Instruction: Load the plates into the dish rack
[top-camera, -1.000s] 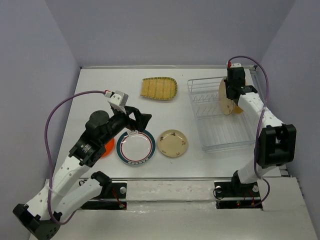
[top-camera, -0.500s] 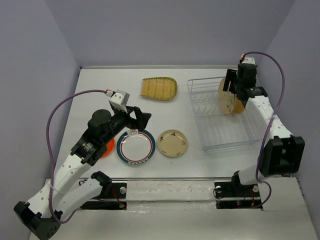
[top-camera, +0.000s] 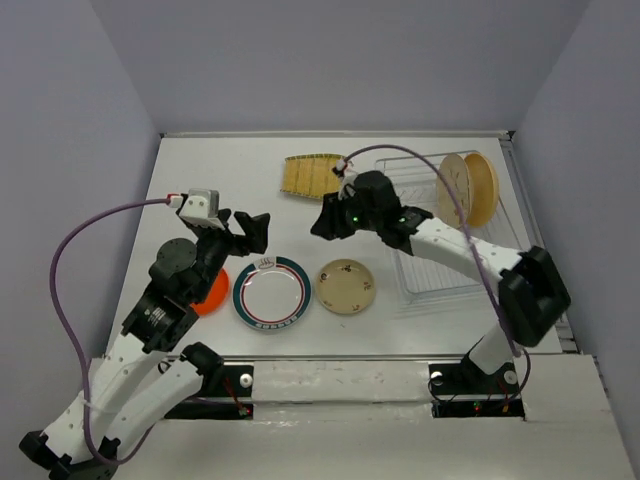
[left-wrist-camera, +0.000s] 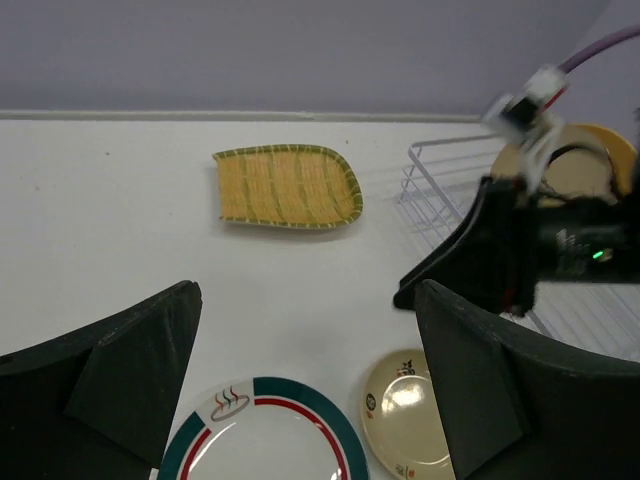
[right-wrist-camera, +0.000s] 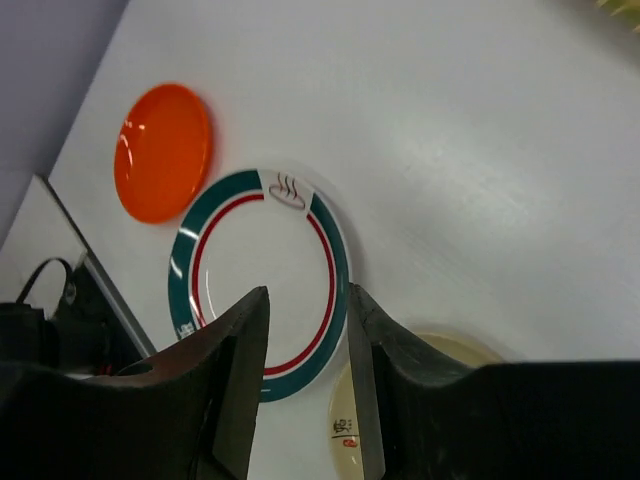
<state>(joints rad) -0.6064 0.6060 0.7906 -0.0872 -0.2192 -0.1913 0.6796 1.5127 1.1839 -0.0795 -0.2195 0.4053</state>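
The left gripper (left-wrist-camera: 305, 300), wide apart, and the right gripper (right-wrist-camera: 307, 295), narrowly parted, hang empty near the teal-rimmed plate (top-camera: 272, 293) lying flat at the lower centre of the top view, so the two arms could collide if both reach there.

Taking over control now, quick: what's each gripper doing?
Left gripper: open, empty.
Right gripper: narrowly open, empty.
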